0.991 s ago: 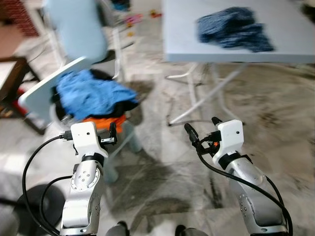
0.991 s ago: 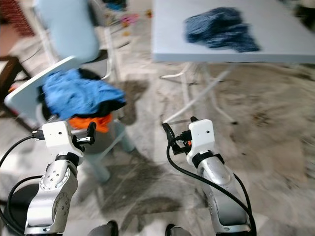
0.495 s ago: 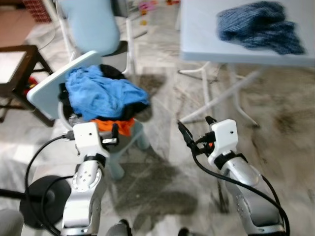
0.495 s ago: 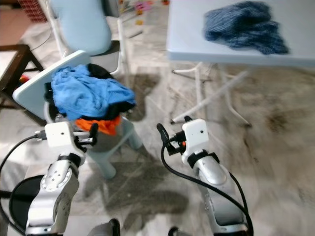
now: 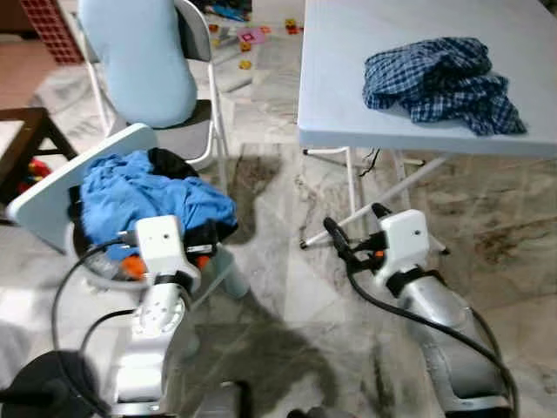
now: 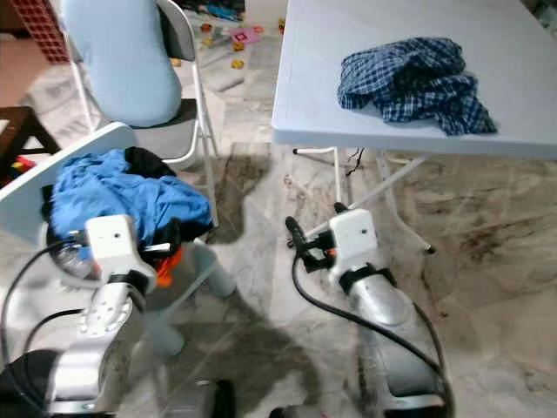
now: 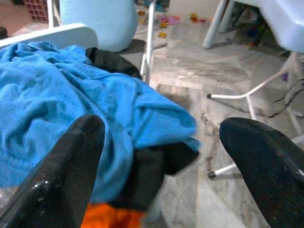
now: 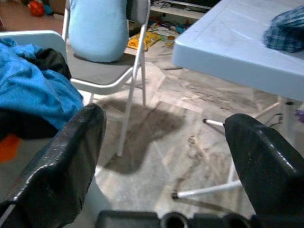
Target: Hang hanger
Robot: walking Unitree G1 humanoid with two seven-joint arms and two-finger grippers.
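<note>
Both arms are raised in front of me over the marble floor. My left gripper (image 5: 207,239) is open and empty, right beside a basket heaped with blue, black and orange clothes (image 5: 148,196). In the left wrist view the blue cloth (image 7: 71,114) lies just beyond the spread fingers (image 7: 71,161). My right gripper (image 5: 357,225) is open and empty too, level with the folding table's legs (image 5: 348,187). A blue checked shirt (image 5: 444,77) lies crumpled on the pale table top (image 5: 339,96).
A folding chair with a light blue cushion (image 5: 139,61) stands behind the basket. A white lid (image 5: 48,192) leans on the basket's left side. At far left is a dark wooden table (image 5: 26,131). Toys (image 5: 252,37) litter the far floor. A black round base (image 5: 35,392) sits lower left.
The camera has shifted and the blur is gone: the table and chair now sit more fully in view. Both arms keep the same raised pose, grippers still open.
</note>
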